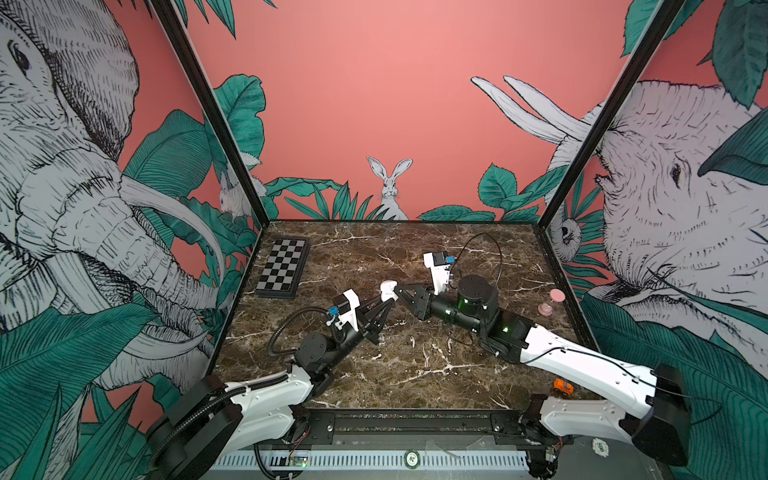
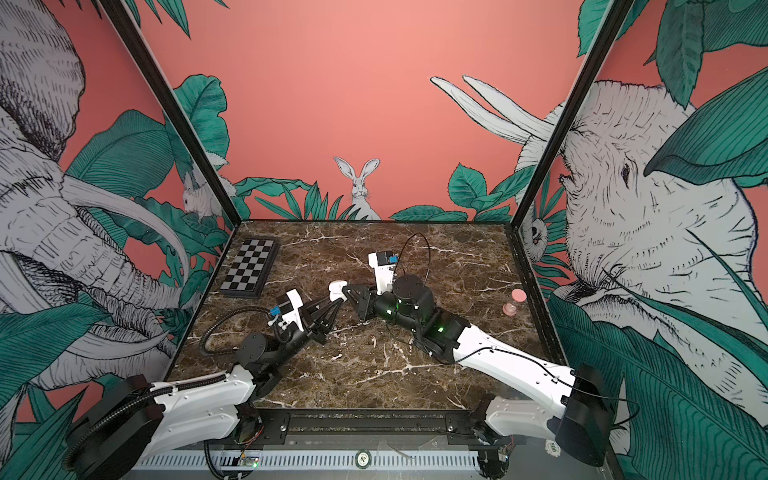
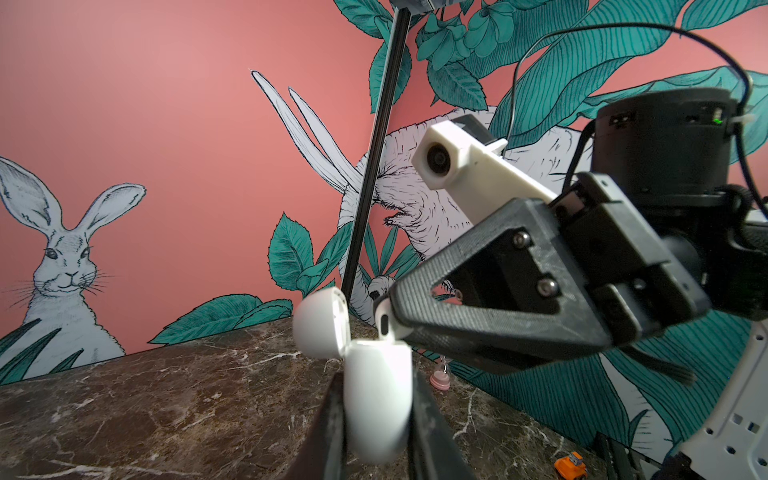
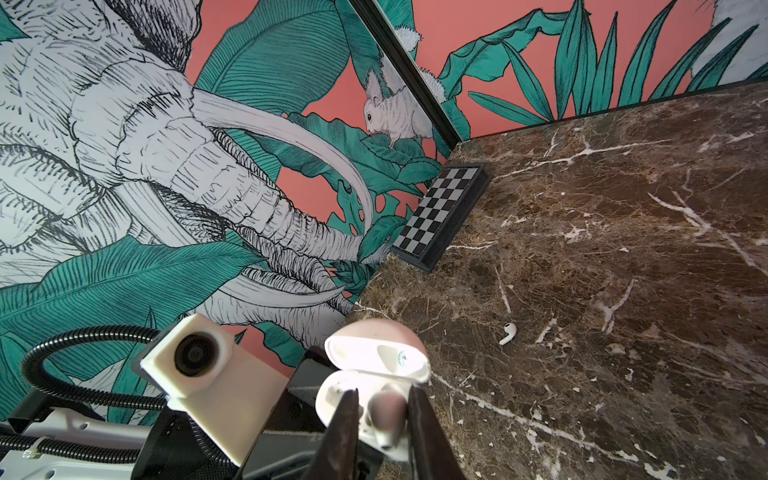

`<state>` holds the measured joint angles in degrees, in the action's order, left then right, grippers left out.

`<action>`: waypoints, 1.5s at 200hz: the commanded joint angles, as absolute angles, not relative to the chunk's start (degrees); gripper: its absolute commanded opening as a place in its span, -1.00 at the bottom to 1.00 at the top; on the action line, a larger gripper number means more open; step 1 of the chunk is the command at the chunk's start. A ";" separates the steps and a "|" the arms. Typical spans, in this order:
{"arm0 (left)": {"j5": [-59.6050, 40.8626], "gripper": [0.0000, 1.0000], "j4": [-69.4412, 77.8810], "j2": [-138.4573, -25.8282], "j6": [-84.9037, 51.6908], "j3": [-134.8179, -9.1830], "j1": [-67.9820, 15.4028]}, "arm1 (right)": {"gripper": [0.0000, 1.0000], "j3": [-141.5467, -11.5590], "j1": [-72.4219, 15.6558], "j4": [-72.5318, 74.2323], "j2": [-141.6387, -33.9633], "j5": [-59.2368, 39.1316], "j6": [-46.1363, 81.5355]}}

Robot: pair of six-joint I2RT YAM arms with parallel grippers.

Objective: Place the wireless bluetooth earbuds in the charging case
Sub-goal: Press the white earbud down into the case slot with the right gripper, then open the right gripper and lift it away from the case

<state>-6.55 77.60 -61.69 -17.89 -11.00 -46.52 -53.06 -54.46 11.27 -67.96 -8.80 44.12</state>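
The left end effector (image 3: 376, 415) pinches the open white charging case (image 3: 374, 399) above the middle of the bench (image 1: 415, 374), its lid (image 4: 374, 353) tipped back. The right end effector (image 4: 382, 419) reaches in from three o'clock, its fingers loosely around one earbud (image 4: 384, 419) at the case mouth; whether it grips, I cannot tell. Another earbud (image 4: 508, 333) lies apart on the marble

Both tools (image 2: 332, 305) (image 2: 351, 293) meeting at white charging case (image 2: 337, 289)
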 commanded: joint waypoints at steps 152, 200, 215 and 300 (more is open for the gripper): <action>-7.58 -1.00 80.38 -61.16 -17.06 -11.80 -46.58 | -0.36 -53.39 -55.04 8.33 -63.83 -6.50 40.41; -8.59 -1.00 80.33 -60.59 -15.79 -11.81 -46.60 | 0.15 -55.83 -54.51 0.93 -58.30 -1.52 34.29; -9.90 -1.00 79.08 -59.85 -15.23 -12.52 -46.61 | 0.53 -56.86 -53.68 -2.01 -56.52 -0.36 32.90; -19.77 -1.00 46.94 -39.82 -3.35 -21.54 -44.37 | 0.96 -66.43 -40.89 -13.80 -57.05 -9.15 32.79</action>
